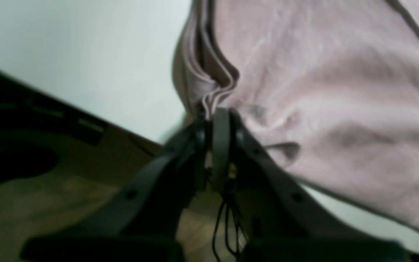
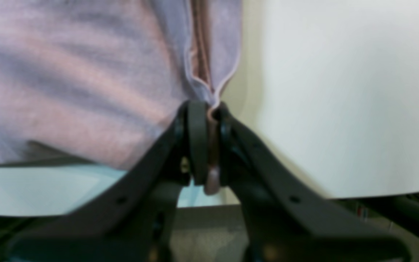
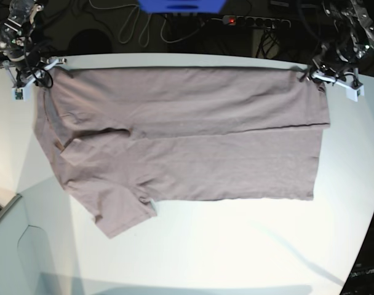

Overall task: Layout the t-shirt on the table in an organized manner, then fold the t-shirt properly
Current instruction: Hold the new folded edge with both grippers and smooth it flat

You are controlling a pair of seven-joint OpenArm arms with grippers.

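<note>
The mauve-grey t-shirt (image 3: 187,135) lies spread across the white table (image 3: 236,246), its far part doubled over along a long crease. One sleeve (image 3: 122,212) sticks out at the near left. My left gripper (image 3: 310,77) is at the shirt's far right corner, and my right gripper (image 3: 48,66) is at the far left corner. In the left wrist view the left gripper (image 1: 218,112) is shut on bunched layers of the t-shirt (image 1: 322,91). In the right wrist view the right gripper (image 2: 209,107) is shut on a folded edge of the t-shirt (image 2: 67,72).
Both grippers sit close to the table's far curved edge (image 3: 175,56). Behind it are a blue object (image 3: 181,5), a power strip (image 3: 254,21) and loose cables on a dark floor. Bare white tabletop (image 2: 340,91) shows beside the shirt.
</note>
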